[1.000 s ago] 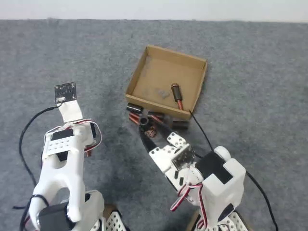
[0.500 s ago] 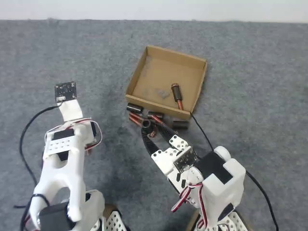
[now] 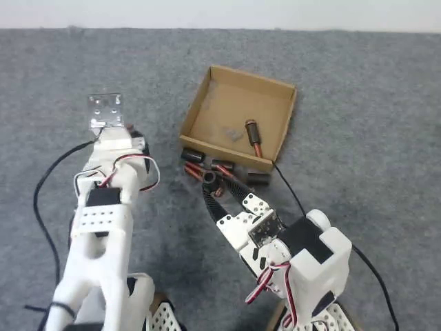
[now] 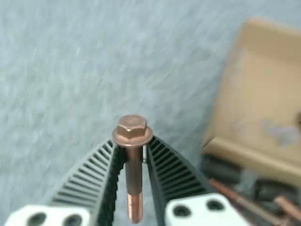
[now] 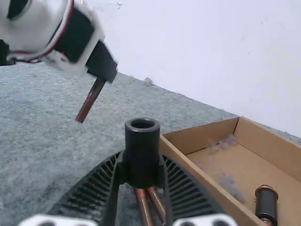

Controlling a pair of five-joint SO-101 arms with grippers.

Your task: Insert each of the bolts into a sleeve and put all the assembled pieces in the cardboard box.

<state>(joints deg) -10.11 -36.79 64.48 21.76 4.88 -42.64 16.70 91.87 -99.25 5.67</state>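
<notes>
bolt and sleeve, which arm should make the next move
Left, probably. The left gripper holds the bolt in the air, while the right gripper holds the sleeve upright, bore open.

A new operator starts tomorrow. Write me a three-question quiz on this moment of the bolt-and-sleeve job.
1. True or false: the left gripper is open and holds nothing.
2. The cardboard box holds: A nothing; B one assembled piece; C three loose bolts.
3. Fill in: the right gripper is shut on an upright black ____, open end up.

Key: 1 false, it is shut on a copper bolt; 2 B; 3 sleeve.
</notes>
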